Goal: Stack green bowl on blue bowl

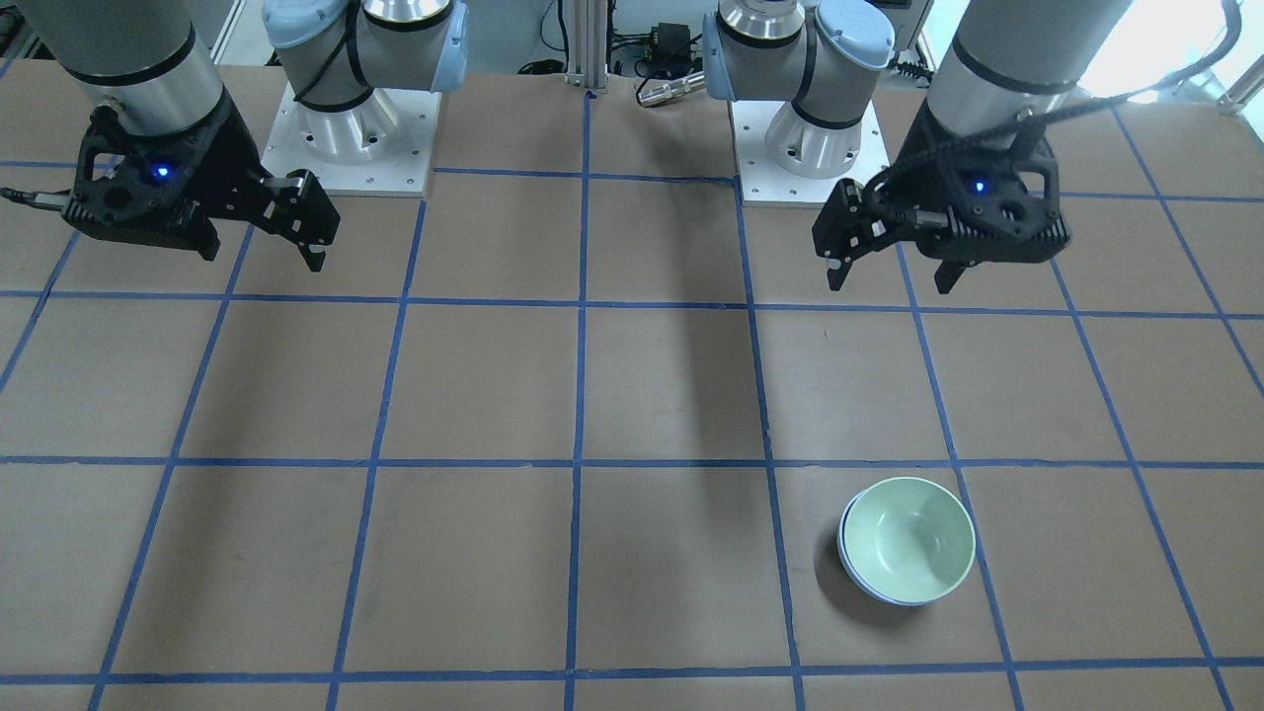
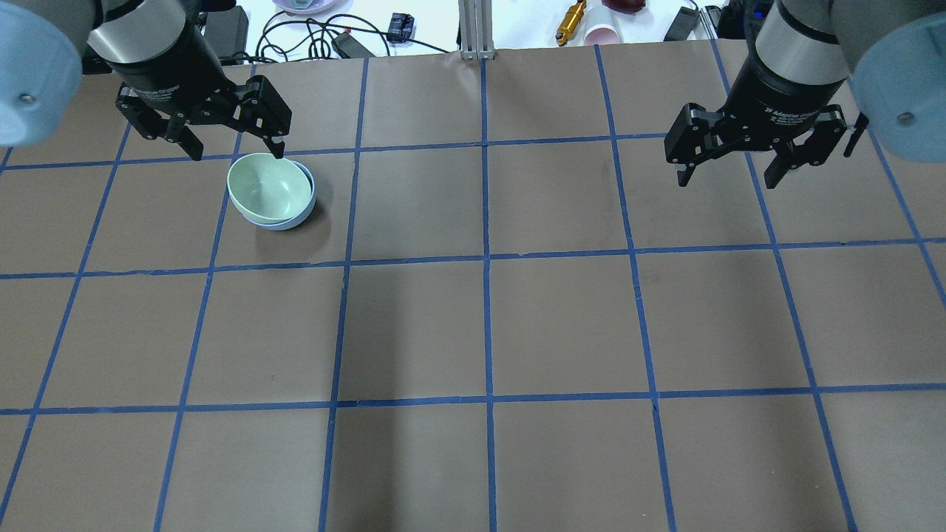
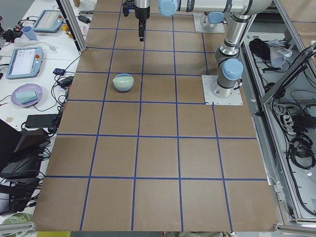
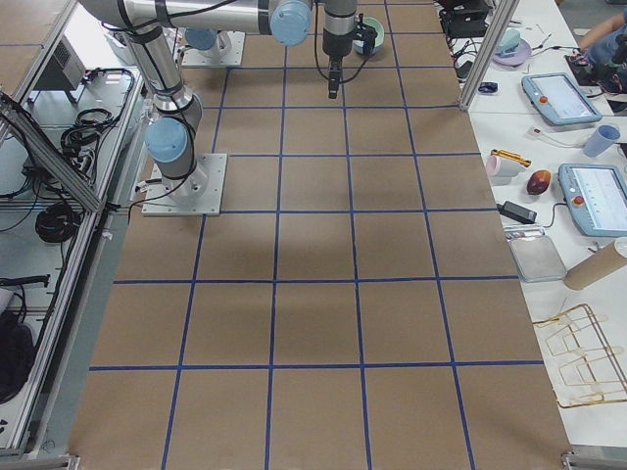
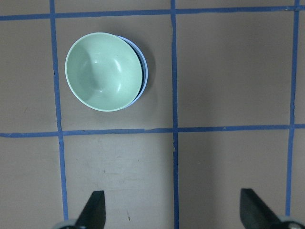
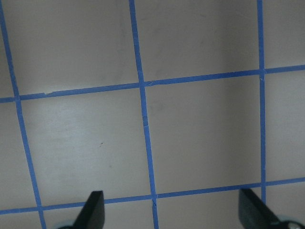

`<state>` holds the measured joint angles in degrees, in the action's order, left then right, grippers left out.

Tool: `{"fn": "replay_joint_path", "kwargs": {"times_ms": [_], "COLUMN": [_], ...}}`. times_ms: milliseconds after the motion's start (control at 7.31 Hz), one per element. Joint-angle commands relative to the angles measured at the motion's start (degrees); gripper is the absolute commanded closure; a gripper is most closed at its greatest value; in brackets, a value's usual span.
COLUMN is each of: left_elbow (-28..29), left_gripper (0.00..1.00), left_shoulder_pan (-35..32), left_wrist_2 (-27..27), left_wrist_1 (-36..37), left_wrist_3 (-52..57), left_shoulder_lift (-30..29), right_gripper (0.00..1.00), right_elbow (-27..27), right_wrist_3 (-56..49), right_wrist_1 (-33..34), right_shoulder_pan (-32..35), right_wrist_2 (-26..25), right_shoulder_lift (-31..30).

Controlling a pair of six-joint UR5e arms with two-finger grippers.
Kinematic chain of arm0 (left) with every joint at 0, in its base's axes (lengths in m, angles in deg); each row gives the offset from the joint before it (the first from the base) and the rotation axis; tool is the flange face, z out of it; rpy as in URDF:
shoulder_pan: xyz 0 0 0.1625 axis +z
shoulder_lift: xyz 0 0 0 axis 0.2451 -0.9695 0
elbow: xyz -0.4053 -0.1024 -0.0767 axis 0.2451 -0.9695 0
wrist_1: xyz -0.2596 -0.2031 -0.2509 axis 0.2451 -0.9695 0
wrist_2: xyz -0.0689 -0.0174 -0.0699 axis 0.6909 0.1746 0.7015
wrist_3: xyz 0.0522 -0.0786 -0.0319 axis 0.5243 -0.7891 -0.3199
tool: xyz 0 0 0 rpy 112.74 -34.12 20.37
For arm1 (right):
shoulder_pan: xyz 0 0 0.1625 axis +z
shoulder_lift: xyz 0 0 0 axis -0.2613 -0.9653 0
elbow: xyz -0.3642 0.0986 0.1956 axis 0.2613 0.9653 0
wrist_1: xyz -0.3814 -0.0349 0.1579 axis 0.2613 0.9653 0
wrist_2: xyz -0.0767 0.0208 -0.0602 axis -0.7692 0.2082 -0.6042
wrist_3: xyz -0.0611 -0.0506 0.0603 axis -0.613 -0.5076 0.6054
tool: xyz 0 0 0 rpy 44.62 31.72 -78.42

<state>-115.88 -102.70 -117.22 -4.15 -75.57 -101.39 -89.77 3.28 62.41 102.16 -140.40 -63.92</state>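
The glossy pale mint-green round bowl (image 2: 266,186) is seen nested in the glossy periwinkle-blue round bowl (image 2: 301,214), at the far left of the brown, blue-taped bench (image 2: 562,318).
Both claws are held spread and empty above the bench. The left claw (image 2: 236,151) is raised clear of the stacked bowls, and the right claw (image 2: 726,182) is kept well apart at the far right.

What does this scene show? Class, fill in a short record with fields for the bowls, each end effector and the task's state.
Green bowl: upright, nested in the blue bowl, slightly off-centre
Blue bowl: underneath, on the table, only its edge showing
Left end effector: open, empty, clear of the bowls
Right end effector: open, empty, far from the bowls
Task state: stack looks done
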Motion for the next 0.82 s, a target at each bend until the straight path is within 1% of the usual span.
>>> {"fn": "replay_joint_path", "kwargs": {"times_ms": [0, 274, 547, 684], "left_elbow": [0.1, 0.6, 2.7, 2.7], "left_gripper": [0.00, 0.00, 0.00, 0.00], "left_shoulder_pan": [-0.9, -0.9, -0.9, -0.8], "left_wrist_2": [0.0, -0.1, -0.1, -0.1], "left_wrist_1": [-3.3, -4.0, -6.9, -7.0], "left_wrist_3": [-0.1, -0.1, 0.0, 0.0], "left_shoulder_lift": [3.3, 3.1, 2.8, 2.8], "right_gripper": [0.00, 0.00, 0.00, 0.00], "right_elbow": [0.0, 0.0, 0.0, 0.0], "right_wrist_3": [0.0, 0.0, 0.0, 0.0], "right_wrist_1": [0.0, 0.0, 0.0, 0.0], "right_shoulder_pan": [0.0, 0.0, 0.0, 0.0], "right_wrist_2": [0.0, 0.0, 0.0, 0.0], "right_shoulder_lift": [0.0, 0.0, 0.0, 0.0]}}
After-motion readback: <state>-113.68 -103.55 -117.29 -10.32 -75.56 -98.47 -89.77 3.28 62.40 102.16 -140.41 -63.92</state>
